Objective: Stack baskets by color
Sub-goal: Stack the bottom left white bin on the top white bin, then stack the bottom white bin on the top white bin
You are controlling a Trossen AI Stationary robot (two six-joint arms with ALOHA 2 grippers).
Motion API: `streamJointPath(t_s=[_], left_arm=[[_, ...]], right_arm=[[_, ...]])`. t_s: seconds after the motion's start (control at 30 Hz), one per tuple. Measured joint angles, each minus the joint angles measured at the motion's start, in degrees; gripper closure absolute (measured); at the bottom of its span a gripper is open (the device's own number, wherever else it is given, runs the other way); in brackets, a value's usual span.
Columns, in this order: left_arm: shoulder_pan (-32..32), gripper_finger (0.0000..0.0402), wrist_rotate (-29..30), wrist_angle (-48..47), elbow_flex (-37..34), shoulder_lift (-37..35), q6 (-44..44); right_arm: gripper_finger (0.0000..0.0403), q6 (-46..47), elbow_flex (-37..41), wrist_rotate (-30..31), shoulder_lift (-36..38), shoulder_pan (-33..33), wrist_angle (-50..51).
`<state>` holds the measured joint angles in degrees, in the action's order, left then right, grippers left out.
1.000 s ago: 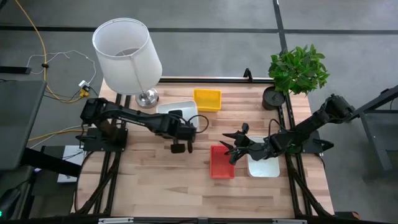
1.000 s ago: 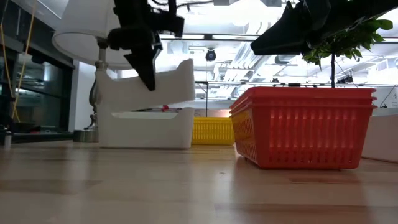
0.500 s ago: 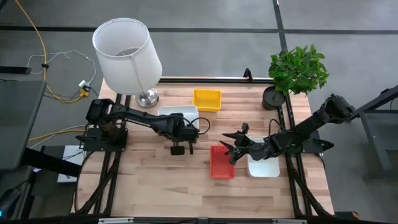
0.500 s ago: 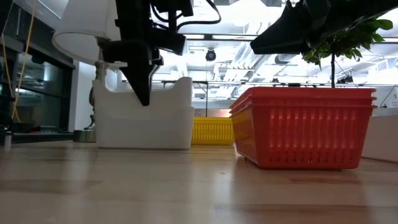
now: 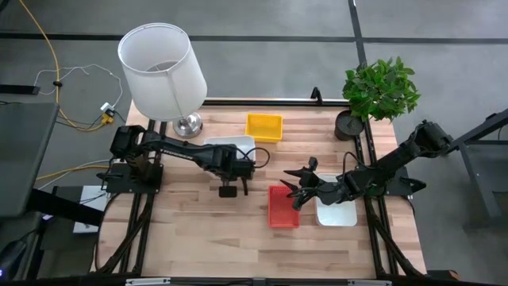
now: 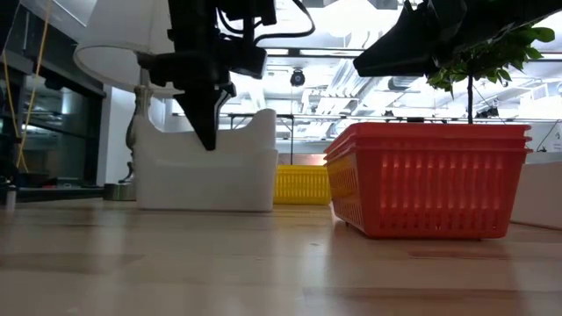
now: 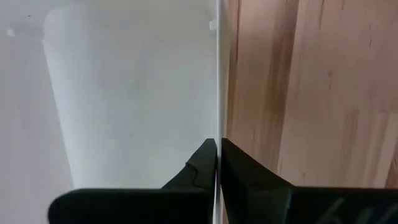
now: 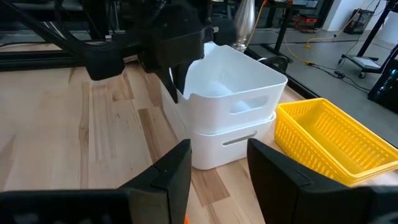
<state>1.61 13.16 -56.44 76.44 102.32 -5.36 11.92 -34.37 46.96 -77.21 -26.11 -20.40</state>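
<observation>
Two white baskets (image 8: 227, 115) stand nested at the table's middle left, the upper one (image 6: 211, 140) sitting in the lower one (image 6: 206, 184). My left gripper (image 7: 217, 149) points down at the upper basket's near wall and is shut on it. A yellow basket (image 5: 263, 127) rests on the table just behind them. A stack of red baskets (image 5: 283, 205) stands at the near middle, with my right gripper (image 5: 297, 184) open above its far end, touching nothing. Another white basket (image 5: 337, 210) lies under the right arm. My left gripper pinches the upper white basket's near long wall (image 7: 218, 93) at its top edge, one finger inside the basket and one outside. The fingers (image 6: 207, 123) come from above, pointing down. The basket sits level inside the lower white basket.
A white lamp (image 5: 163, 71) stands at the far left corner, close behind the white baskets. A potted plant (image 5: 379, 91) stands at the far right corner. Bare wood lies along the table's near edge and at the near left.
My left gripper has gone down with the upper white basket. A second ago the basket hung tilted above the lower white one, its right end raised. Now it sits level, nested in the lower basket. The gripper has stayed shut on the wall.
</observation>
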Motion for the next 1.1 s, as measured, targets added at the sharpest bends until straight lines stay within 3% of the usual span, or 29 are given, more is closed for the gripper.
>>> streamJointPath(t_s=[0.23,0.7,0.8,0.93,1.1], left_arm=[[0.0,0.0385,0.33,0.87,0.0,0.0,1.49],[-0.02,0.0216,1.25,-2.31,1.75,-1.22,2.11],[-0.02,0.0202,0.93,-7.35,4.89,-2.05,0.63],[-0.81,0.0198,1.56,-6.02,7.45,-5.76,-2.95],[-5.19,0.0199,7.15,6.77,2.83,-15.41,-4.98]], right_arm=[[0.026,0.01,0.0,0.01,0.0,0.0,0.01],[0.026,0.02,0.0,0.07,0.0,-0.02,0.0],[0.026,0.02,0.0,0.09,0.0,-0.01,-0.02],[0.026,-0.3,0.0,0.09,0.0,-0.01,-0.24],[0.026,0.08,0.04,-0.03,0.0,-0.02,-1.43]])
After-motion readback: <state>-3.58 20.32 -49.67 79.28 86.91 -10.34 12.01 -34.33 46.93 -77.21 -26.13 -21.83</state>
